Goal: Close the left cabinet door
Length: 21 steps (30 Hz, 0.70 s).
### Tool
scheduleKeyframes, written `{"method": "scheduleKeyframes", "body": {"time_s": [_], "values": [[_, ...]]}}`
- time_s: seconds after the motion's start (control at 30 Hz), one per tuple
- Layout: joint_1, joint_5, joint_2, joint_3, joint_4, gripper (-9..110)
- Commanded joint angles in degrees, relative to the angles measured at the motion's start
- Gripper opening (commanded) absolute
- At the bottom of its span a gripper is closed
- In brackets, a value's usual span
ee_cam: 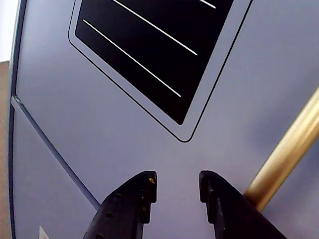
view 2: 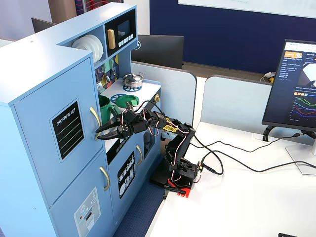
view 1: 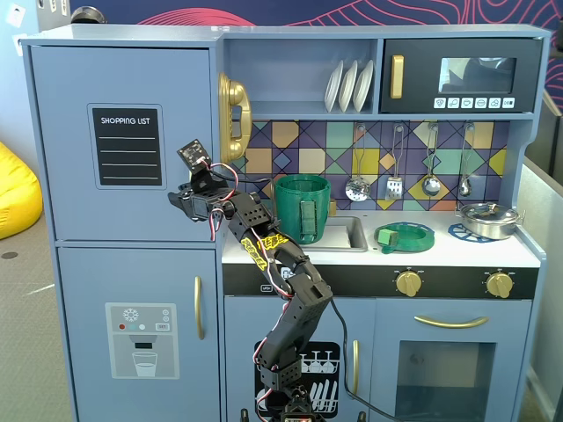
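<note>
From here I judge the job to be at its closing end: the large light-blue cabinet door with the black "SHOPPING LIST" chalkboard panel (view 1: 123, 145) sits at the upper left of the toy kitchen in a fixed view, and it looks flush or very nearly flush with the frame. I cannot tell from these views whether a last sliver of gap is left along its handle edge.

My black two-finger gripper (ee_cam: 178, 185) points straight at the door face, just below the chalkboard panel (ee_cam: 164, 50). In the wrist view the jaws stand partly open with bare blue door between them, holding nothing. The curved gold handle (ee_cam: 286, 152) runs just to the right of the right finger, not between the jaws. In a fixed view the gripper (view 2: 106, 132) sits at or just off the door's handle edge (view 2: 95, 119); whether the tips actually touch the panel I cannot make out.

Next I would give a short, gentle push square into the door beside the handle to seat it, then draw the arm back clear of the green plastic pitcher (view 1: 302, 207) on the counter.
</note>
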Motion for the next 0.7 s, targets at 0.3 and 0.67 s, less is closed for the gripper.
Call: {"method": "scheduleKeyframes", "body": {"time_s": [0.3,0.67], "values": [[8.4,2.4,14.9,9.3,10.6,0],[32.2,6.1,31.0,35.5,25.0,0]]}}
